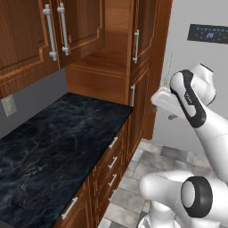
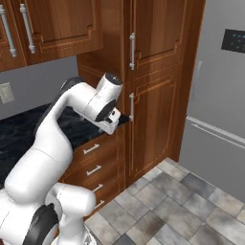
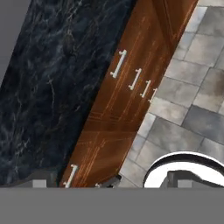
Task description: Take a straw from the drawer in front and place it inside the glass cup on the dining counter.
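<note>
From the left base view I see a black stone surface (image 1: pixel 58 142) under wooden cabinets, with closed drawers (image 1: pixel 111 162) below. In the right base view my gripper (image 2: pixel 114 125) hangs above the surface edge. The hand view looks down on several drawer handles (image 3: pixel 119 64); jaws spread wide, empty. Straw presumably inside a shut drawer; I risk pulling the wrong one.

arm (image 2: pixel 48 143): glossy white rounded links | joints: dark caps | base: white
</note>
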